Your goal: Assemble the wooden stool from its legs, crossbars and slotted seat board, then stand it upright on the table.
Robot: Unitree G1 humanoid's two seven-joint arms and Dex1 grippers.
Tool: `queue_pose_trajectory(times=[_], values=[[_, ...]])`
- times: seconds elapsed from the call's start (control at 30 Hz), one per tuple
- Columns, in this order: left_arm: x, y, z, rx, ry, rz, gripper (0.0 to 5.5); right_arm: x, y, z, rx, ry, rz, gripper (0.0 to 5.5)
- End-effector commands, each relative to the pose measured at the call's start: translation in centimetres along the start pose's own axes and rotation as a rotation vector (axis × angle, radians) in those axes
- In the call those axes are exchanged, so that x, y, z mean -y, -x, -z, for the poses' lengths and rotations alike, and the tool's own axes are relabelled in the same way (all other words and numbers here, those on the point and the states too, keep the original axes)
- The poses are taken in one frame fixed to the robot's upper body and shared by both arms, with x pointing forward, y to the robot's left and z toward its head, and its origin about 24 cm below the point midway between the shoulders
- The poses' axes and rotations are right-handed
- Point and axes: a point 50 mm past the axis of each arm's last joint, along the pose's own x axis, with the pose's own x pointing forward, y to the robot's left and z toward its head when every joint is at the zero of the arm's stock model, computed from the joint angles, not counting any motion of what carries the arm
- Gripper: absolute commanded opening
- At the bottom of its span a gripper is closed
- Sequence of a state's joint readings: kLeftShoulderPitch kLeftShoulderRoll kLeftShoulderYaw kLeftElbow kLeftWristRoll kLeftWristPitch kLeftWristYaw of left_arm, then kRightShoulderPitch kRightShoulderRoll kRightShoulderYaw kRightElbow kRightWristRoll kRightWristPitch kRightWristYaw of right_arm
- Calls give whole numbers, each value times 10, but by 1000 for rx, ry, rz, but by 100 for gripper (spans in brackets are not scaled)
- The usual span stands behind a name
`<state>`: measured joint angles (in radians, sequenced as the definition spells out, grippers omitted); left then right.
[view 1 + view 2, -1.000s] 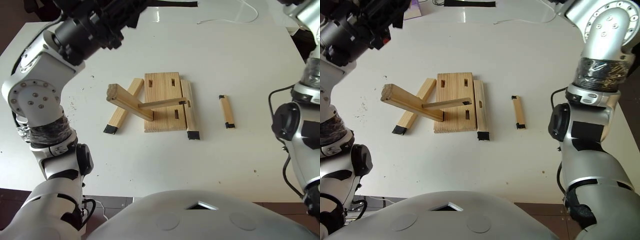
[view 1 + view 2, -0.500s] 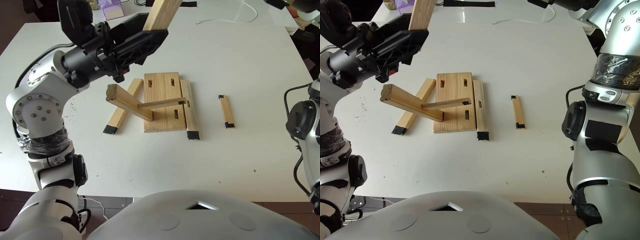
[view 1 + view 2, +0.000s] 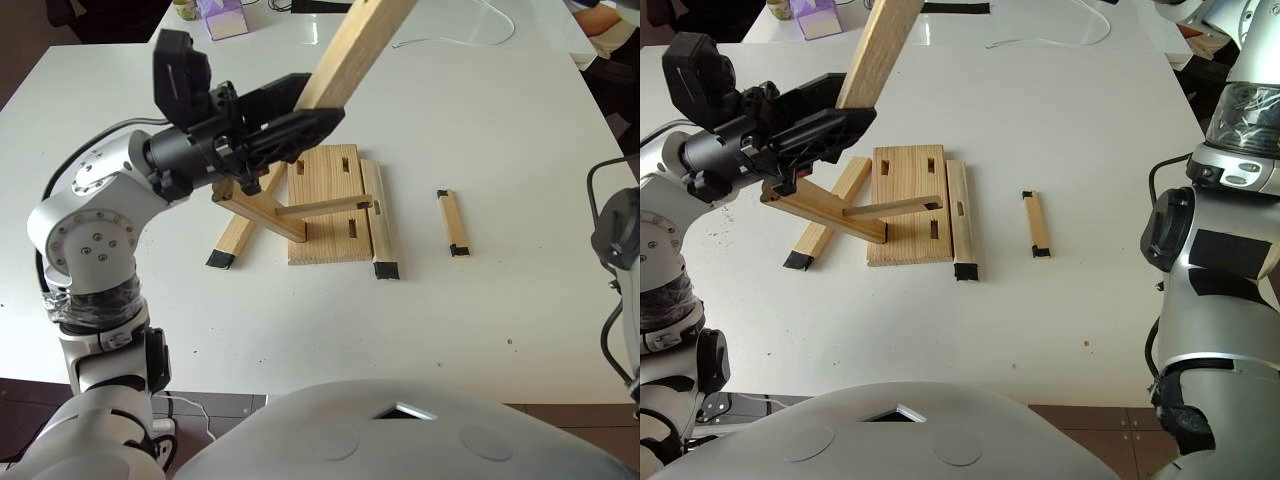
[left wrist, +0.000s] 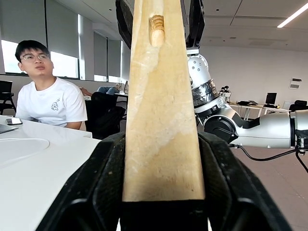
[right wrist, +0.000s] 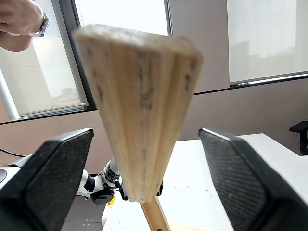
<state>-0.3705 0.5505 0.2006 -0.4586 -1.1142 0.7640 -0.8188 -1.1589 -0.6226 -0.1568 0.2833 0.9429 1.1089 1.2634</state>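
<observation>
My left gripper (image 3: 318, 112) is shut on the lower end of a wooden leg (image 3: 350, 55), held steeply tilted above the table's left middle. In the left wrist view the leg (image 4: 161, 120) shows a slot near its far end. My right gripper (image 5: 146, 132) stands open around that far end (image 5: 139, 110), a gap on each side. The slotted seat board (image 3: 322, 185) lies flat. A tilted leg (image 3: 255, 205) rises from its near left corner, with a crossbar (image 3: 325, 208) running from it across the board.
One loose leg (image 3: 240, 235) lies left of the board and another (image 3: 378, 215) along its right edge. A short crossbar (image 3: 453, 222) lies farther right. A white cable (image 3: 460, 40) and a tissue box (image 3: 222, 15) sit at the table's far edge.
My left gripper has swung down and right from the far left, bringing the held leg over the board's left side. The right arm has moved a little, its fingers out of the head views.
</observation>
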Motion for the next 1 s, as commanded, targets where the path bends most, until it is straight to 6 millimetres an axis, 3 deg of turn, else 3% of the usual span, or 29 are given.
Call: queue_pose_trajectory(times=[0.03,0.23,0.53,0.8,0.93,1.0], values=[[3,1,2,-8,-15,2,203,-8,-14,-9,-12,15,-61,404],[3,2,1,-4,-12,0,203,-9,-21,-6,-11,0,-65,343],[1,5,0,-5,-16,-18,203,-11,-19,-3,-13,-15,-86,202],[-12,10,-5,-2,-37,-98,203,-10,-15,2,-11,16,-27,201],[-15,13,-3,-17,-40,-143,294,-4,-10,8,-7,48,36,201],[-19,18,-1,-35,-57,-190,296,1,-6,11,-1,73,85,201]])
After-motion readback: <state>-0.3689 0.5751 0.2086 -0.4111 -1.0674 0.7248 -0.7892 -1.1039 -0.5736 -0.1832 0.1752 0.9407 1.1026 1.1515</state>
